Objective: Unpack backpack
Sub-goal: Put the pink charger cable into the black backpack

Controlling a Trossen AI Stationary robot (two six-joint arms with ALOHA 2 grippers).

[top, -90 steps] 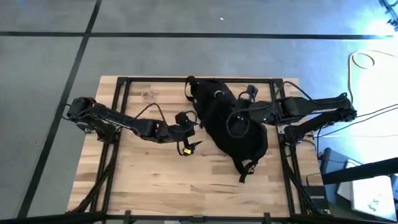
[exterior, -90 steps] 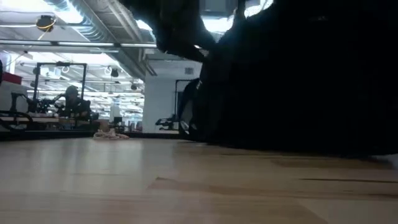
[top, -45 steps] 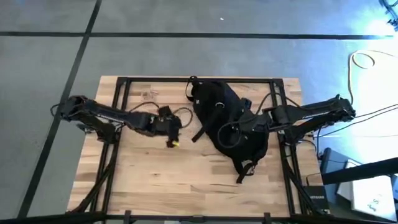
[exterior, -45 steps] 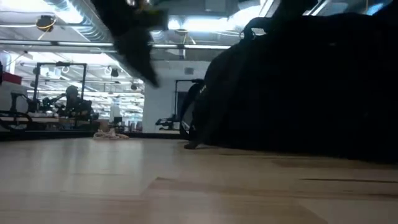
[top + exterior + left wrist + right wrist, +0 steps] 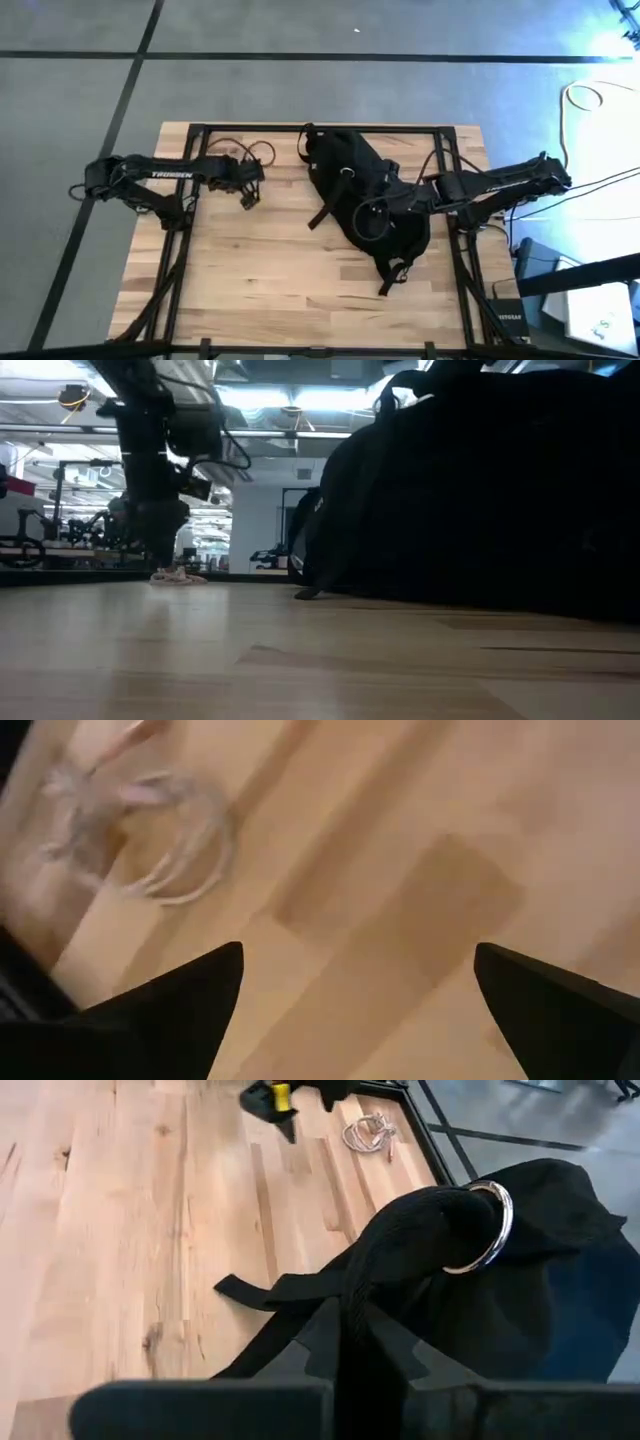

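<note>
Backpack [image 5: 365,195]: black, upper centre-right of the table [image 5: 250,290]; probably soft, floppy, bulky; best gripped by strap or metal ring [image 5: 485,1230]. Right end effector [image 5: 368,215]: clamped on its strap. Left end effector [image 5: 248,188]: upper left, fingers spread, empty, above coiled cable [image 5: 165,845].

The right gripper [image 5: 372,212] sits on the backpack [image 5: 365,195], black on black, so its fingers cannot be made out from above. In the low view the backpack [image 5: 480,490] is cut off by the picture's top and right edges. The left gripper [image 5: 355,990] shows only its two finger tips. A pale cord [image 5: 150,850] on the table [image 5: 400,870] is blurred.
</note>
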